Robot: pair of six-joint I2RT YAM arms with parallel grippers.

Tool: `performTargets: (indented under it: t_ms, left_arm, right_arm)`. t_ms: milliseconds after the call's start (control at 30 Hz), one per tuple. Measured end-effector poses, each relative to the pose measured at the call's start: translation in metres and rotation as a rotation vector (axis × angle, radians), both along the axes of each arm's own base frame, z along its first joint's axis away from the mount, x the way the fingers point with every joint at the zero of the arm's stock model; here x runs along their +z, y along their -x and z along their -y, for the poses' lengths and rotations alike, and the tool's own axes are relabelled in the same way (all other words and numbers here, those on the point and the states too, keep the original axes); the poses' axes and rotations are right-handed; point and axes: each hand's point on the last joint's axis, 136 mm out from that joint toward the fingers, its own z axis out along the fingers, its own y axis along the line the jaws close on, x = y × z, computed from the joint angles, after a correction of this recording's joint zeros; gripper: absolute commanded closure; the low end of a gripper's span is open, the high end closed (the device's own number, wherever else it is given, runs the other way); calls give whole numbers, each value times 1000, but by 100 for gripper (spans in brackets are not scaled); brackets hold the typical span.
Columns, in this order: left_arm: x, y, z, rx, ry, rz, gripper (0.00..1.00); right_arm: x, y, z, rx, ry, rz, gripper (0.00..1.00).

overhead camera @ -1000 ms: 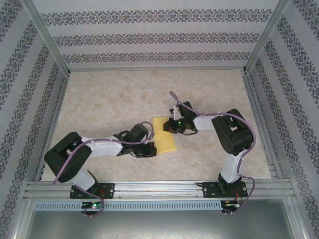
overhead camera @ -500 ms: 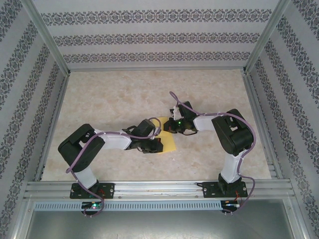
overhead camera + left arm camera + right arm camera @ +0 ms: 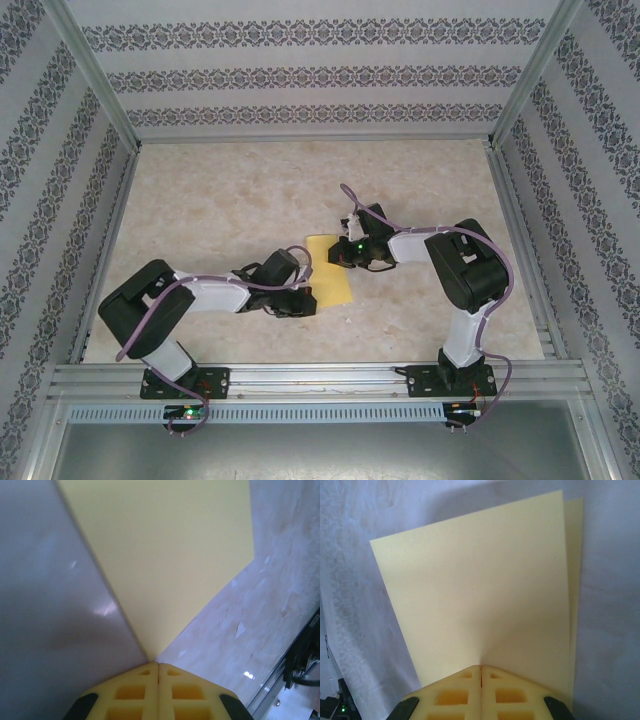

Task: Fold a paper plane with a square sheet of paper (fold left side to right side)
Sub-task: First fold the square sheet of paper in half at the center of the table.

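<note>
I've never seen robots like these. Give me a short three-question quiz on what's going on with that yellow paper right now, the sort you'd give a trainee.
1. True or false: the yellow sheet of paper lies as one single unfolded layer.
2. Pick one. The jaws of the left gripper and the right gripper are: A) both wide open, B) both shut, C) one open, one shut.
3. Short answer: which gripper's tips meet a corner of the sheet?

Key
1. False. The right wrist view shows a second layer's edge peeking out beside the top one.
2. B.
3. The left one. The right one's tips rest on the sheet's surface.
</note>
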Motion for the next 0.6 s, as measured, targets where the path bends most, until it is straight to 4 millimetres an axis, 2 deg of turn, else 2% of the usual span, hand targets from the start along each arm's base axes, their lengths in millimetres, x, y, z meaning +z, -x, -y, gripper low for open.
performTargets:
  t_ms: [133, 267, 367, 467, 600]
  left_arm:
    - [20, -7, -6, 22, 34, 15, 99]
    - [48, -46, -10, 74, 84, 76, 99]
    - [60, -77, -7, 93, 98, 124, 100]
    - [58, -98, 2, 86, 92, 139, 100]
    - [38, -108, 9, 72, 67, 113, 100]
  right_arm:
    - [0, 0, 0, -4, -7, 7, 100]
    - [1, 0, 1, -8, -8, 13, 100]
    - [1, 0, 1, -14, -8, 12, 100]
    - [1, 1, 0, -17, -7, 9, 100]
    - [1, 0, 0, -22, -1, 12, 100]
